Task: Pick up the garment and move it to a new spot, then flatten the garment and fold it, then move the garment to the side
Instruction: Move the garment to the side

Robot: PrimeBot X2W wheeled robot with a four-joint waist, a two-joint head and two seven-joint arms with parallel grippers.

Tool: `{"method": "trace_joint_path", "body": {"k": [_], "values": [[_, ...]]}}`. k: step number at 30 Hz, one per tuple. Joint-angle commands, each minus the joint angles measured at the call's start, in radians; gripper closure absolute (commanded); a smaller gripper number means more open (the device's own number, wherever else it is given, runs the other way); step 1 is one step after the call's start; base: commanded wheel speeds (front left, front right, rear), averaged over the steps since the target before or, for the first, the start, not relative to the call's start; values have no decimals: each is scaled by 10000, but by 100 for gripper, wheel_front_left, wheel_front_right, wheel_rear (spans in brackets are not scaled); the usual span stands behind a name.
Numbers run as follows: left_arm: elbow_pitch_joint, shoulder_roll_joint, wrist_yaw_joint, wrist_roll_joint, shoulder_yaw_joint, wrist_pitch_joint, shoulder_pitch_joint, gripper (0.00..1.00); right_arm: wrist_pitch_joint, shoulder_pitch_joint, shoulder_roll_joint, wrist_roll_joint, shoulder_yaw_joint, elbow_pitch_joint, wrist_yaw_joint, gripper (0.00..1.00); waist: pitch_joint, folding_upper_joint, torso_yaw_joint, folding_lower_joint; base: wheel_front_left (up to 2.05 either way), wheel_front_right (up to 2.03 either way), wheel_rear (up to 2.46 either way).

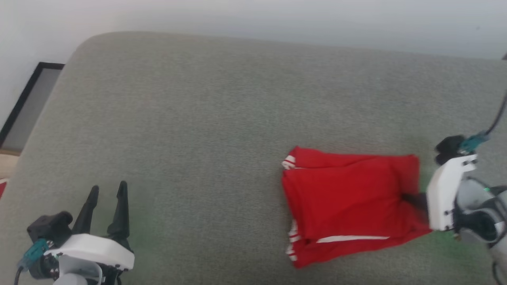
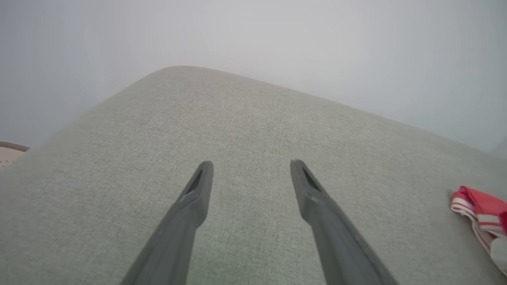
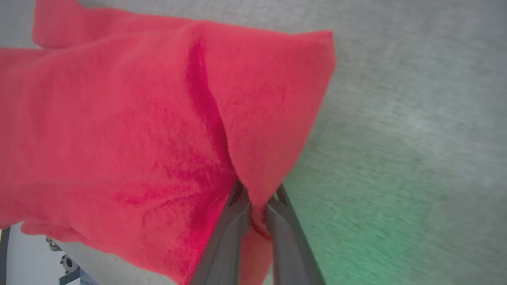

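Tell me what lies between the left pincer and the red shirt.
Nothing but bare grey cushion. The head view shows it between the left pincer and the shirt; the left wrist view agrees.

Before me spreads a grey woven cushion [image 1: 198,118] with a rounded far corner, a pale wall [image 1: 277,18] behind it, and a black-framed panel [image 1: 29,107] off its left edge.
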Motion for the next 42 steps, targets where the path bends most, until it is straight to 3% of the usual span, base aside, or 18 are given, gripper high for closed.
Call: {"method": "trace_joint_path", "body": {"k": [1, 8, 21, 42], "values": [[-54, -50, -25, 0, -51, -42, -223, 0, -99, -94, -253, -102, -264, -86, -24, 100, 48, 0, -183, 0, 0, 0, 0], [-31, -169, -25, 88, -328, -42, -746, 0, -175, -490, -788, -263, -1071, -11, -19, 100, 218, 0, -787, 0, 0, 0, 0], [55, 49, -25, 136, -1213, -43, -2026, 0, -783, -2067, -1797, -1047, -1502, 396, -16, 100, 1014, 0, -2178, 0, 0, 0, 0], [151, 649, -25, 178, -3148, -43, -4454, 0, -3892, -4890, -2561, -2461, -795, 3029, -16, 100, 2834, 0, -3848, 0, 0, 0, 0]]}}
